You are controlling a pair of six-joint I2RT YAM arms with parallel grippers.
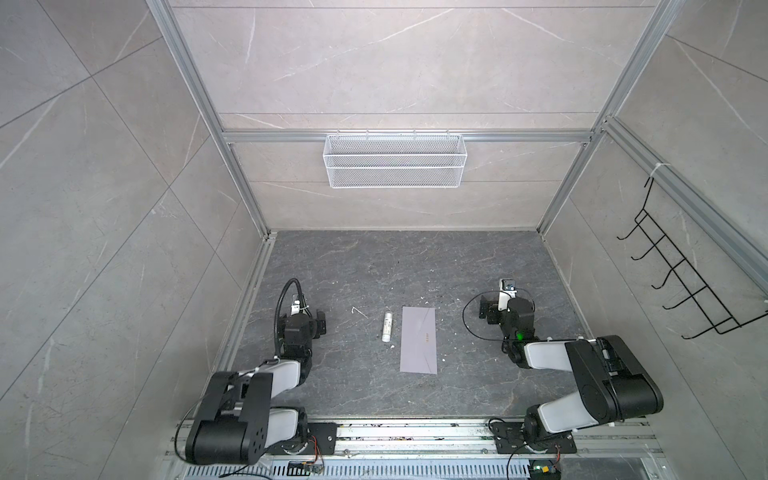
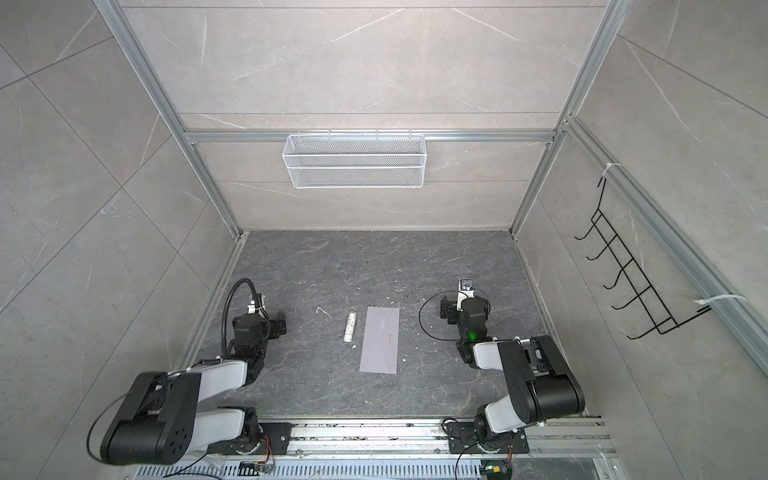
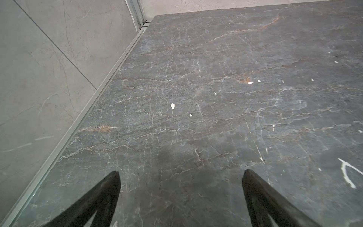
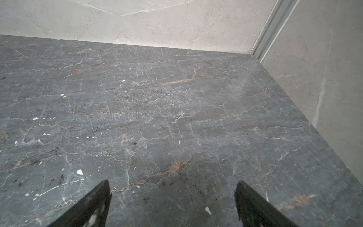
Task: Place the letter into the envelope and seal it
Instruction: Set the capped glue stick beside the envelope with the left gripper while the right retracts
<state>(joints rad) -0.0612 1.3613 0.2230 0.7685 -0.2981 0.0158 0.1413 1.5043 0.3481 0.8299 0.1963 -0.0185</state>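
The envelope [image 1: 419, 340] lies flat and closed, contents hidden; left gripper [image 3: 180, 172] and right gripper [image 4: 172, 182] spread wide.

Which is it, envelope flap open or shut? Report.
Shut: in both top views the envelope lies flat as a plain rectangle, with no flap sticking out. Whether it is glued: cannot tell.

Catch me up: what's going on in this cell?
Nothing is being handled. The pale lavender-grey paper envelope lies flat on the dark marbled tabletop, flap down, with a white cylindrical tube beside it. The left gripper and right gripper are open and empty, off to either side. No tan letter sheet is in view.
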